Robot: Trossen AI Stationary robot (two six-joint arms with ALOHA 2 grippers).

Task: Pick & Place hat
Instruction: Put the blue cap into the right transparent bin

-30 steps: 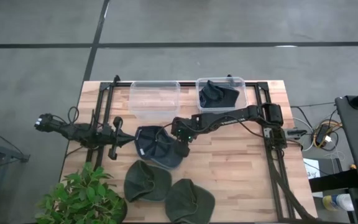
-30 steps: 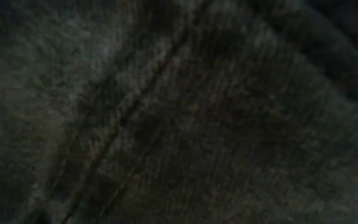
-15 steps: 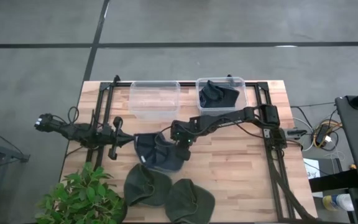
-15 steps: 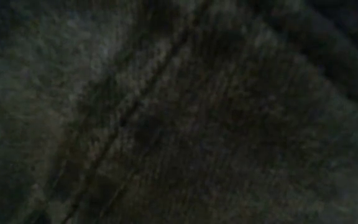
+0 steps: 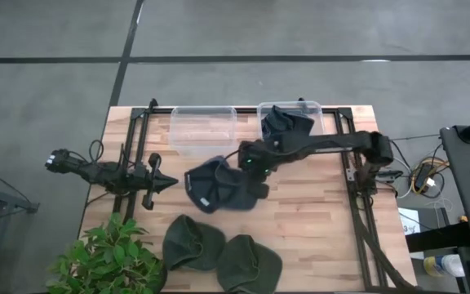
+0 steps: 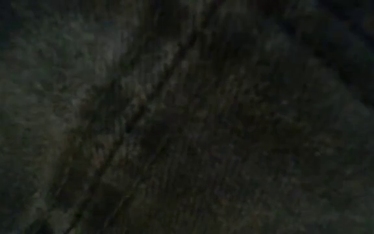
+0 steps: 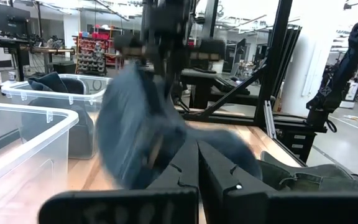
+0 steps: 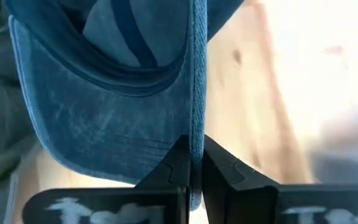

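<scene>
A potted plant (image 5: 108,261) sits at the table's (image 5: 317,237) near-left corner

**Even overhead light; one view smothered, two smeared by blur**

The high view is evenly lit and sharp, with soft shadows under the blue hat (image 5: 219,192) on the worktop (image 5: 317,220). The low view is almost black, filled by out-of-focus dark fabric (image 6: 187,117). In the left wrist view the hat is motion-blurred. The right wrist view blows out to white glare along one side.
</scene>
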